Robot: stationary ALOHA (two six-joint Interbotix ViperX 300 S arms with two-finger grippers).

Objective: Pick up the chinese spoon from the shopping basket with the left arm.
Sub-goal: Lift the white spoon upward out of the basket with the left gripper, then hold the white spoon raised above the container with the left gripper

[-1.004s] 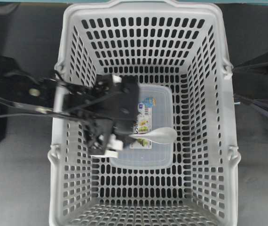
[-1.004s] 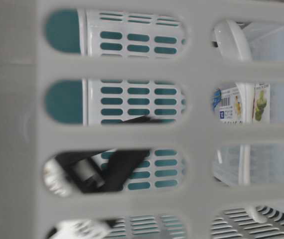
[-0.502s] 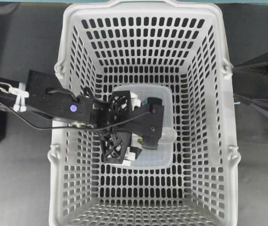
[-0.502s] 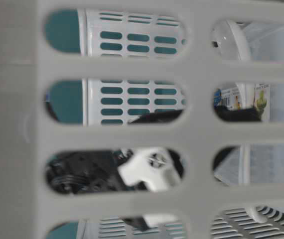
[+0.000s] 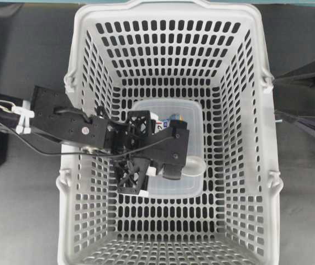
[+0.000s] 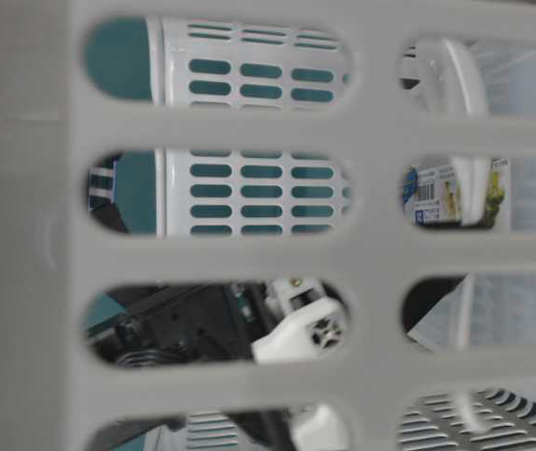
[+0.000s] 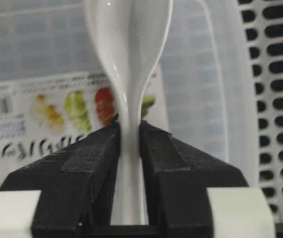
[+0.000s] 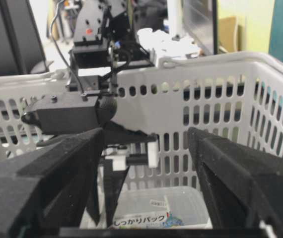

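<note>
The chinese spoon point(image 7: 129, 34) is glossy white. Its handle sits between the two black fingers of my left gripper point(image 7: 129, 136), which is shut on it. The bowl points away over a clear food container point(image 7: 42, 49) with a printed label. In the overhead view the left arm reaches over the left wall of the shopping basket point(image 5: 168, 49). The left gripper point(image 5: 178, 164) hangs above the container point(image 5: 171, 109), and only the spoon's bowl point(image 5: 194, 164) shows past it. My right gripper point(image 5: 279, 97) stays outside the basket's right wall, open and empty.
The basket's slotted walls enclose the left gripper on all sides. In the right wrist view the open right gripper point(image 8: 145, 144) faces the basket point(image 8: 206, 99), with the left arm point(image 8: 72, 114) and container point(image 8: 181, 203) beyond. The dark table point(image 5: 25, 221) surrounds the basket.
My left gripper has moved down and closed on the spoon's handle, which lay free on the container lid. The right arm has not moved.
</note>
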